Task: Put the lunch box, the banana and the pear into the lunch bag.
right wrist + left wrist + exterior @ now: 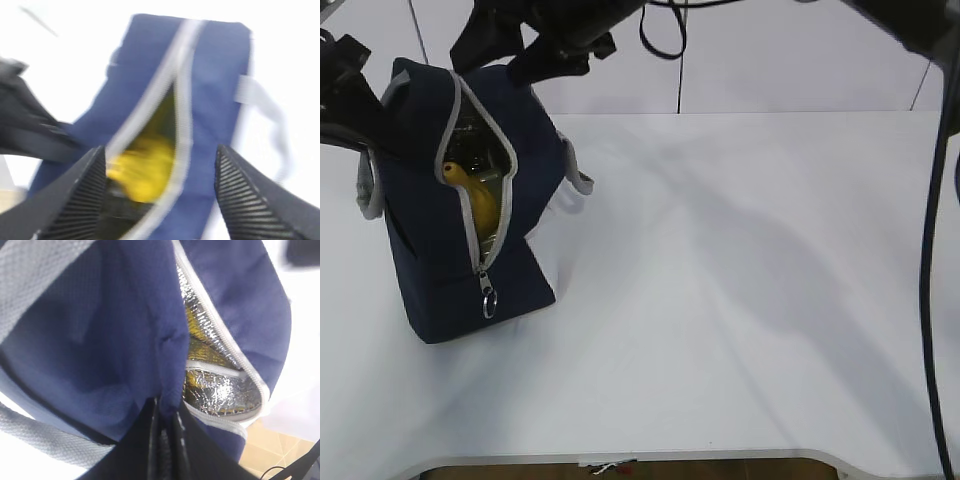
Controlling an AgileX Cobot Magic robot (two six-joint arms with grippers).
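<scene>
Exterior view: the lunch bag (460, 200) stands at about ten o'clock on the white table (740, 300), unzipped, its grey zipper ring (489, 297) hanging low on the front. The banana (480, 200) shows yellow through the slit, only partly visible; the lunch box and pear cannot be made out. The left gripper (370, 125), at nine o'clock of the bag, is mostly cut off by the frame edge; its wrist view shows the jaws clamped on a fold of the bag's navy fabric (167, 405), silver lining (220, 390) beyond. The right gripper (160, 195) hangs above the bag, at twelve o'clock, jaws spread wide and empty; its view is motion-blurred.
</scene>
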